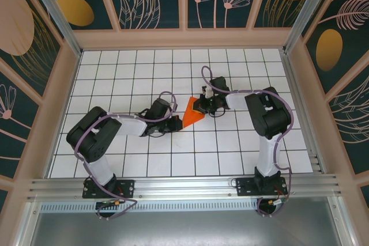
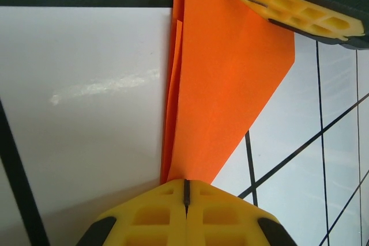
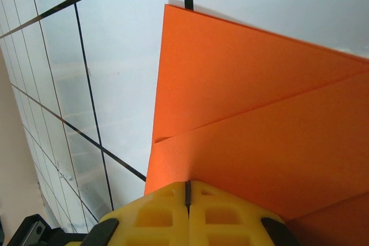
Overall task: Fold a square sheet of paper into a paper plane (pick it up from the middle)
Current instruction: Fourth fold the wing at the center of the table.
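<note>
Seemingly mid-fold: left tool (image 2: 186,184) and right tool (image 3: 187,185), both closed, press the orange paper (image 1: 192,110) beneath them; next, slide along the crease

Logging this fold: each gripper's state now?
Left gripper: closed, on the folded bright orange paper sheet.
Right gripper: closed on the same sheet.

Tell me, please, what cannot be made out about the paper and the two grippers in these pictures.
Top view: the paper is too small to read its folds; the left gripper and right gripper cover its edges.
Left wrist view: the paper's far end is cut off by the top edge; the right gripper's finger covers a corner.
Both wrist views: shut fingers hide whether the paper is pinched or only pressed.
</note>
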### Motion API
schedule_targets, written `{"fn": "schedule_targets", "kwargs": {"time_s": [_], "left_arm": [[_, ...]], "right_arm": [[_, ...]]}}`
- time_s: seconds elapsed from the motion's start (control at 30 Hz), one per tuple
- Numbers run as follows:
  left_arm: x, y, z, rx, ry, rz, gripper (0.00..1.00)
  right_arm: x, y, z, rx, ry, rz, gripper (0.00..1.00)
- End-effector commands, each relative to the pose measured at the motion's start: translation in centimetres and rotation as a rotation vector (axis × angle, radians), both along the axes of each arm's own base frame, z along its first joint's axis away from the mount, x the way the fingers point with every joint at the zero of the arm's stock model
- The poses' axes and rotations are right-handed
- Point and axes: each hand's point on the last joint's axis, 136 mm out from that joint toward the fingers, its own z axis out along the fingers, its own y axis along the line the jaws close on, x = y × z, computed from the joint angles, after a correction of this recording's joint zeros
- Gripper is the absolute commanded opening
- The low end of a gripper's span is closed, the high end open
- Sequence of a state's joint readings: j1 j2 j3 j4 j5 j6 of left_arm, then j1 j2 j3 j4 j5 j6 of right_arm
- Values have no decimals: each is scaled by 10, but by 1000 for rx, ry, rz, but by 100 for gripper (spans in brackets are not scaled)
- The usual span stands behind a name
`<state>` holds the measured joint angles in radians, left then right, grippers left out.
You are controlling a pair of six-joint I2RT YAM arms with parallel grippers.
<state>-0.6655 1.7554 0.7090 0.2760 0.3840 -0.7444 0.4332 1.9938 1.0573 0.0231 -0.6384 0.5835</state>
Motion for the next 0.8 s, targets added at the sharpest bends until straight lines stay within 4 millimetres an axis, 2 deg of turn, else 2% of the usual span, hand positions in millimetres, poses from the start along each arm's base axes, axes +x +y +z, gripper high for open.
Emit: {"fn": "schedule_targets", "kwargs": {"time_s": [0.0, 0.23, 0.27, 0.4, 0.57, 0.67, 0.77], "left_arm": [[-40, 29, -35, 136, 136, -40, 4], [-48, 39, -35, 194, 143, -63, 2], [-44, 37, -23, 178, 110, -66, 2], [-26, 25, 7, 124, 16, -56, 2], [5, 2, 49, -53, -117, 34, 5], [16, -8, 56, -111, -129, 58, 5], [22, -9, 47, -90, -119, 77, 4]], "right_arm": [[-32, -43, -74, -224, 175, -67, 6], [-35, -46, -77, -228, 185, -69, 6], [-35, -46, -77, -229, 186, -70, 6], [-35, -47, -78, -228, 188, -69, 6], [-33, -45, -76, -224, 183, -70, 6], [-33, -45, -76, -223, 182, -69, 6], [-32, -46, -75, -224, 181, -69, 6]]}}
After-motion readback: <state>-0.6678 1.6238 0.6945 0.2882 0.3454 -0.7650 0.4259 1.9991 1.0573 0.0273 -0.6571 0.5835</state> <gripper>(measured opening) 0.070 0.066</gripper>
